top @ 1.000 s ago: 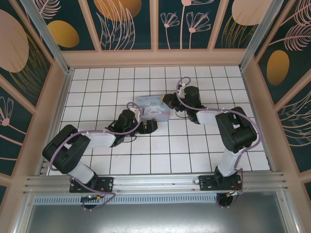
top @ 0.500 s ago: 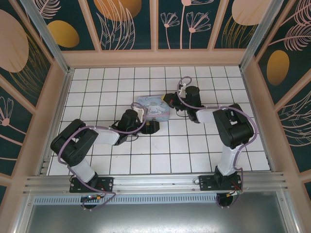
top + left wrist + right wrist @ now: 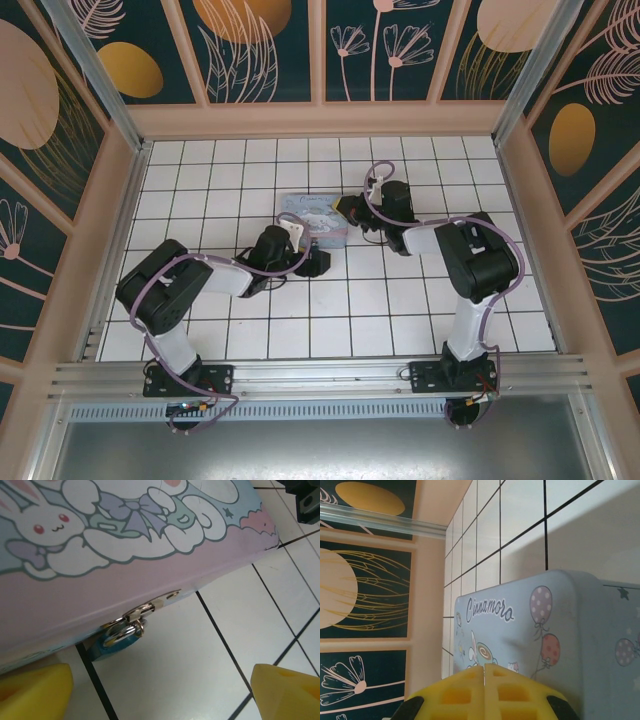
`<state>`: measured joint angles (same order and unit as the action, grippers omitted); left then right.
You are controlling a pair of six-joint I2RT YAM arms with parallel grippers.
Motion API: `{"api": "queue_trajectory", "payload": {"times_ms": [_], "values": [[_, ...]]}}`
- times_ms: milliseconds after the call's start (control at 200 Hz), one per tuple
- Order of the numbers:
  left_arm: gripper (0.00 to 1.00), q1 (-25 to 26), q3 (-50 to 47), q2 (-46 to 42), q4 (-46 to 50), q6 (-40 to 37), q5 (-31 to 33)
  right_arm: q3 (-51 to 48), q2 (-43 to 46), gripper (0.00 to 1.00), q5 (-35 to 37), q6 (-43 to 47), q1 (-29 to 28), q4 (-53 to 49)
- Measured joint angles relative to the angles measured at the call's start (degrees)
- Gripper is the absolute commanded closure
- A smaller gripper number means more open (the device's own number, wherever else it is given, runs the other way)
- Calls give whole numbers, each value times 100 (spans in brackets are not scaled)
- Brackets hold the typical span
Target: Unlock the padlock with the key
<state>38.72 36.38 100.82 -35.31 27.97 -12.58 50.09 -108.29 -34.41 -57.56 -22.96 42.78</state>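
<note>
The left gripper (image 3: 160, 692) is spread wide, grasping nothing. Its 2 yellow foam pads (image 3: 31, 690) sit at the lower corners of the left wrist view with bare white tile between them. Just ahead of that gap lies the padlock (image 3: 116, 642). It is small, with a teal-blue body and a thin silvery shackle. The shackle is looped through a bright metal hasp (image 3: 152, 604) that sticks out from the edge of the box (image 3: 125, 555). The lock's body is half tucked under that edge, in shadow, and hangs from the hasp above the floor. Its keyhole cannot be made out.

The right gripper (image 3: 485, 687) is clenched, its 2 yellow pads pressed flat together along 1 thin seam. Whether anything is pinched in that seam cannot be told. It hangs just over the right end of the box's lid, which is pale blue and printed with balloons and the script "Cinnamoro".

From above, the left gripper (image 3: 313, 262) is low at the near long side of the box (image 3: 315, 218), and the right gripper (image 3: 347, 208) is at its right end. The box lies near the middle of the tiled floor (image 3: 330, 320), its lid pastel blue and pink with white cartoon rabbits.
</note>
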Motion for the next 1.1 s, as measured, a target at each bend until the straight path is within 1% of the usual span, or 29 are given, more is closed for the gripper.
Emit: {"api": "queue_trajectory", "payload": {"times_ms": [230,465,621,841,1101], "values": [[8,59,-42,129,-356,-144,413,-37,-26,100,2,0,-7,74],[8,90,15,428,-798,-160,470,-37,-31,100,4,2,-7,76],[8,111,142,610,-1010,-90,367,-37,-31,100,7,2,-7,76],[7,138,146,625,-1189,133,107,-37,-52,100,15,2,-15,87],[6,142,127,645,-1344,474,-9,-37,-52,100,50,2,-39,98]]}}
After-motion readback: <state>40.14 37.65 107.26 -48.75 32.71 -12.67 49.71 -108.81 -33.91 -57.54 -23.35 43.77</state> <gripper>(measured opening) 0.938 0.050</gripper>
